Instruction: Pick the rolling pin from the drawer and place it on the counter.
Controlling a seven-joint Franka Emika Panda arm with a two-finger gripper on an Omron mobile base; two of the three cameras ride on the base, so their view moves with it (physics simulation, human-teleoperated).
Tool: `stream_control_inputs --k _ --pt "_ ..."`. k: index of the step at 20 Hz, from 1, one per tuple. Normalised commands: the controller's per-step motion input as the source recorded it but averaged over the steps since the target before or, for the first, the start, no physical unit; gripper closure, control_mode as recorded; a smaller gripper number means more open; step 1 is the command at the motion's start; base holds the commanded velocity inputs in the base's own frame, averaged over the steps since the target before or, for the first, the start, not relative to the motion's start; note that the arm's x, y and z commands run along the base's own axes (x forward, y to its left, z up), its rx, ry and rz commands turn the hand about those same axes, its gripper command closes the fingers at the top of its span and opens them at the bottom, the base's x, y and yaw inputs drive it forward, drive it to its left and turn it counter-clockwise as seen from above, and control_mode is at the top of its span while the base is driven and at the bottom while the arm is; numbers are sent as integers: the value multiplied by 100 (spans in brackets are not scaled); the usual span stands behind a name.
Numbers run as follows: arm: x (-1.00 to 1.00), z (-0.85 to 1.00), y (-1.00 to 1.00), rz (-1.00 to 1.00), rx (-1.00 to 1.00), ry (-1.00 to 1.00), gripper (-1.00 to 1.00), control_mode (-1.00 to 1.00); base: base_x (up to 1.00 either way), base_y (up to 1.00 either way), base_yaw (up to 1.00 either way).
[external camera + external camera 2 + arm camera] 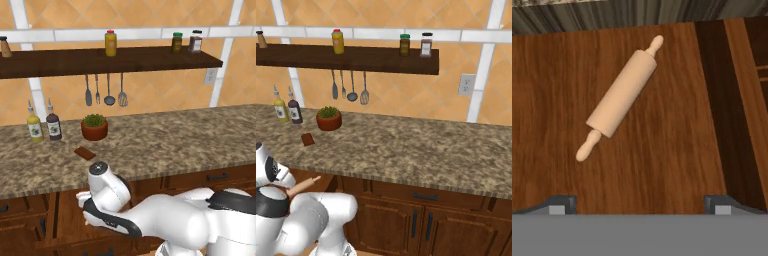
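The light tan rolling pin point(619, 97) lies flat and diagonal on the reddish-brown floor of the drawer point(662, 165), one knobbed handle toward the upper right and the other toward the lower left. My gripper point(640, 209) hangs above it, open, with its fingertips point(558, 206) wide apart and nothing between them. In the left base view my hand reaches down below the front edge of the speckled counter point(175, 145) over the pulled-out drawer point(65, 217). One end of the rolling pin point(304, 185) peeks out beside my arm in the right base view.
A flat dark brown bar point(85, 153) lies on the counter near a potted plant point(94, 127) and two bottles point(44, 125). A dark shelf point(110, 61) with jars hangs above, utensils under it. The drawer's side rail point(739, 100) runs along the right.
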Motion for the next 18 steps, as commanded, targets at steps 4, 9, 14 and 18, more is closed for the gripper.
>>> stream_control_inputs --k 4,9,14,18 --pt "6 -29 4 0 -1 0 -100 -100 0 0 0" --pt "3 -41 0 0 -2 0 -100 -100 0 0 0" --pt "7 -51 0 0 -3 -3 -100 -100 0 0 0" --pt "33 -13 3 0 -2 0 -100 -100 0 0 0"
